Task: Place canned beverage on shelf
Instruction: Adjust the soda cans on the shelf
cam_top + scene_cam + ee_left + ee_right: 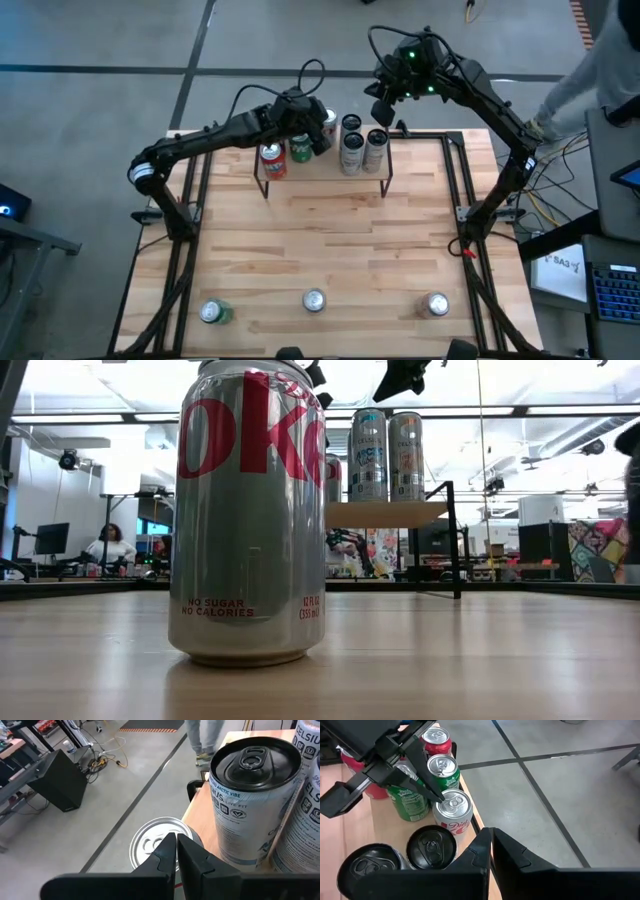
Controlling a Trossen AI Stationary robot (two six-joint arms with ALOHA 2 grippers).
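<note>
**Left gripper shut over silver can on shelf's back edge**

Left gripper (pixel 437 795) has fingers pressed together, tips down at the top of a silver diet cola can (pixel 452 812) at the back edge of the shelf (pixel 330 185); contact or just above, cannot tell. Nothing clamped between the fingers. From the left wrist view the closed fingertips (pixel 176 851) sit over that can's silver lid (pixel 152 842).

Shelf is a small light-wood board on thin black legs, at the table's far middle. On it: red can (pixel 271 160), green can (pixel 301 149), the silver cola can by the left gripper, and tall dark-topped Celsius cans (pixel 351 152) on the right side. Cola can is silver with red lettering and a silver pull-tab top.

Left arm reaches in from the table's left edge, bent at the elbow, wrist over the shelf's back left part.

Right gripper (pixel 487 845) is also shut and empty, hovering high past the shelf's back right corner, over the floor, arm arched up from the right edge.

Table (pixel 330 250) front edge carries three more cans standing: green-sided one (pixel 213 313), silver middle one (pixel 314 300), silver right one (pixel 436 304). Low view is filled by the middle diet cola can (pixel 250 510).
</note>
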